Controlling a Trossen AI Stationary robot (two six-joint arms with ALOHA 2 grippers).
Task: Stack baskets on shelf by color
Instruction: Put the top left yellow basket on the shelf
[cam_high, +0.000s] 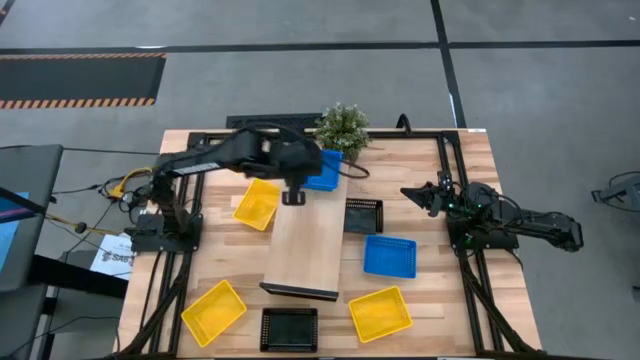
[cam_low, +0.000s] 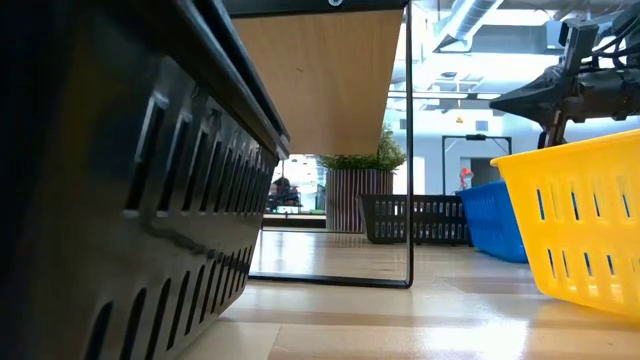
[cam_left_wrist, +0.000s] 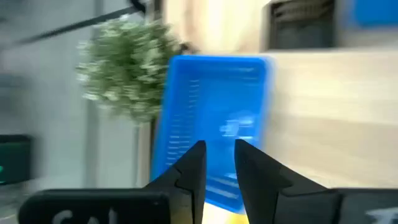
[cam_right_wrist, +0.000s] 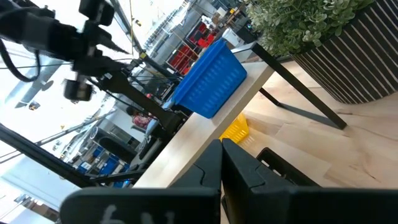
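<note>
Hovering over the far end of the shelf (cam_high: 305, 245), the left gripper (cam_high: 293, 196) seems to have just set down a blue basket (cam_high: 325, 170), which sits at the shelf's 12 o'clock end, next to a small potted plant (cam_high: 343, 127). In the left wrist view its fingers (cam_left_wrist: 191, 171) stand a little apart with nothing between them, and the blue basket (cam_left_wrist: 211, 124) lies just beyond the tips, not touched. So I judge the first blue placement is done, and the next move calls for lifting away and going to a yellow basket, which lies on the bench (cam_high: 460, 310) at about 10 o'clock from the shelf. The right gripper (cam_high: 420, 194) waits at the bench's 3 o'clock side; its fingers look pressed together and empty. Yellow and black baskets are scattered around the shelf.
</note>
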